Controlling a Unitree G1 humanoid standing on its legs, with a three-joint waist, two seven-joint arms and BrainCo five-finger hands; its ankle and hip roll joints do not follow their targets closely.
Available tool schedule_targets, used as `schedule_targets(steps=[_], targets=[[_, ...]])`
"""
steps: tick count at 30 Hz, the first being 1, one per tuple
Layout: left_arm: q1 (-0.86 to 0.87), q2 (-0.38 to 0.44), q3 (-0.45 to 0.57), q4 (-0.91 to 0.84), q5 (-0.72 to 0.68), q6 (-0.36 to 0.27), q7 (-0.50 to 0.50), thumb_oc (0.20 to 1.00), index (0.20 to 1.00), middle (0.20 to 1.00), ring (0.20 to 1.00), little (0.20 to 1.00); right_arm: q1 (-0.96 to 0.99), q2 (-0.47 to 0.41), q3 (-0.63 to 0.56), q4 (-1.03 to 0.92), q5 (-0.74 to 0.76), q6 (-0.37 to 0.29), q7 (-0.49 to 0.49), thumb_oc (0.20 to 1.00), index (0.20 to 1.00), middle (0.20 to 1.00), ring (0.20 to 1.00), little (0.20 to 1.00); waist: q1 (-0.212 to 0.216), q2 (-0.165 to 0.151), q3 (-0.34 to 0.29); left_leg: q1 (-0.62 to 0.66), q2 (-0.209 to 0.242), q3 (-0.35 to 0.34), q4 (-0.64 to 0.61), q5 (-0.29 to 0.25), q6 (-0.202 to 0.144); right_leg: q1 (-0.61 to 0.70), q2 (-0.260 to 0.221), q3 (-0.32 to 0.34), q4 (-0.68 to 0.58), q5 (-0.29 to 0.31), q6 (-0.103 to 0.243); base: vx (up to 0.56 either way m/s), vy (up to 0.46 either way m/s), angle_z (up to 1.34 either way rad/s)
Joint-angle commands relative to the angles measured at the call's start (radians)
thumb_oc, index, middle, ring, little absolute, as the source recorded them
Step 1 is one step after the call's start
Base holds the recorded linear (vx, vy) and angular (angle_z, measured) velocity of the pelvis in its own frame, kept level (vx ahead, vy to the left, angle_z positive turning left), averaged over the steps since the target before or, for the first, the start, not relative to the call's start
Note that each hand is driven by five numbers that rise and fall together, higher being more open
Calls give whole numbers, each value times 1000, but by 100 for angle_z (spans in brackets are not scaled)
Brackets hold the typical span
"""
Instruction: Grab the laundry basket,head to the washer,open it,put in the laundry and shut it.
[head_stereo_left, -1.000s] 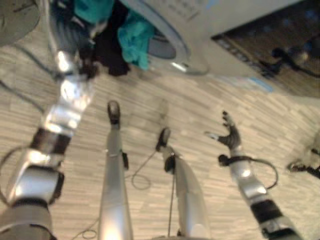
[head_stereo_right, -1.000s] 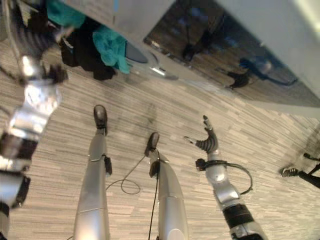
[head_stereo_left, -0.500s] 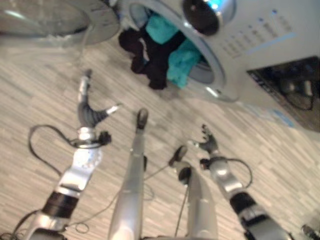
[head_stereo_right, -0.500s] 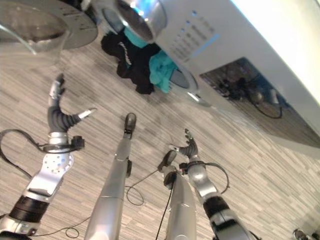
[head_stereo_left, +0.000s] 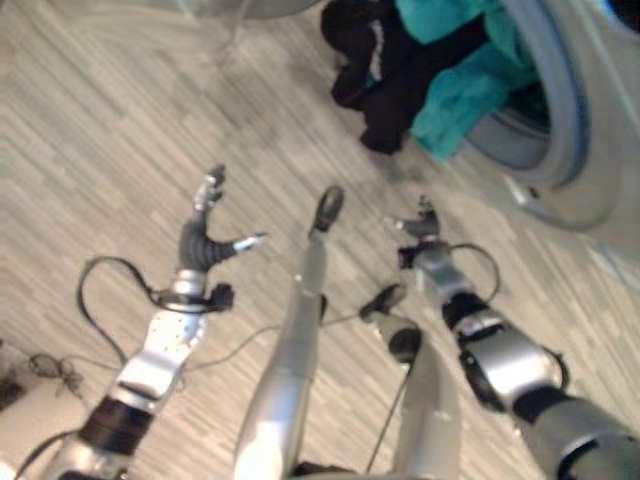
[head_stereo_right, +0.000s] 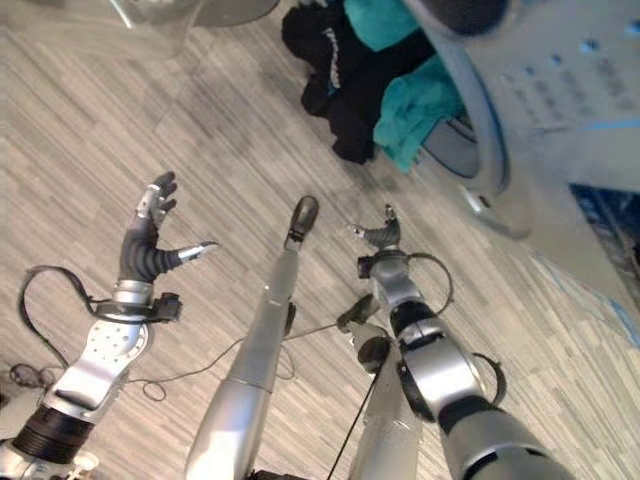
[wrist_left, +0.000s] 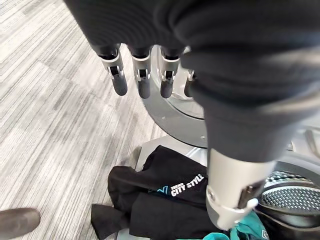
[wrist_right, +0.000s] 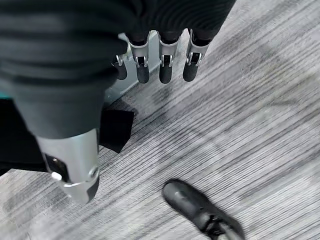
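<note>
The washer (head_stereo_right: 560, 90) stands at the upper right with its round door (head_stereo_right: 150, 12) swung open to the left. A black garment (head_stereo_left: 385, 80) and a teal garment (head_stereo_left: 465, 90) hang out of the drum mouth (head_stereo_left: 555, 150) toward the floor. My left hand (head_stereo_right: 148, 248) is open with fingers spread, over the floor well short of the clothes. My right hand (head_stereo_right: 381, 237) is also open, low and just below the hanging black cloth. The left wrist view looks past straight fingers (wrist_left: 142, 80) at the black garment (wrist_left: 160, 192). A corner of black cloth (wrist_right: 115, 130) lies past the right fingers (wrist_right: 165, 62).
Grey wood-pattern floor (head_stereo_left: 90, 130) spreads out in front of the washer. A pale object (head_stereo_left: 30, 430) sits at the lower left edge beside a tangle of cord (head_stereo_left: 55, 370).
The camera has swung, bringing the drum mouth to the upper right. My left hand has come away from the clothes at the drum. My right hand now sits closer to the hanging cloth.
</note>
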Motion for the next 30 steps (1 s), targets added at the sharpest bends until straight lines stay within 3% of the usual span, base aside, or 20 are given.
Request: schedule_targets(steps=[1,9,18,30], targets=[[-28,-45,-36,-57,-67,-57,-25,1000,1000,1000,1000,1000,51,-27,5,12,62,-10,-15,1000,1000,1000,1000,1000,41,75,-2,-4,12,125,48,-160,18,-13,4,-9,-117,69,59,30,12,19],[-57,-68,-99,-66,-119,-67,-50,1000,1000,1000,1000,1000,-58,-80,-49,62,115,-22,-46,1000,1000,1000,1000,1000,88,117,-2,-58,-24,118,65,-168,30,-54,-28,-27,-60,40,70,38,8,13],[-42,-72,-121,-75,-152,-76,-46,1000,1000,1000,1000,1000,-148,-232,-63,129,77,2,-99,1000,1000,1000,1000,1000,142,157,-18,-111,-63,112,82,-174,40,-83,-66,-42,-13,19,82,40,11,15],[-33,-78,-98,-109,-226,-97,-69,1000,1000,1000,1000,1000,-194,-355,-75,139,152,-12,-78,1000,1000,1000,1000,1000,145,160,-22,-182,-87,121,143,-203,50,-142,-107,-32,63,0,84,23,23,4]])
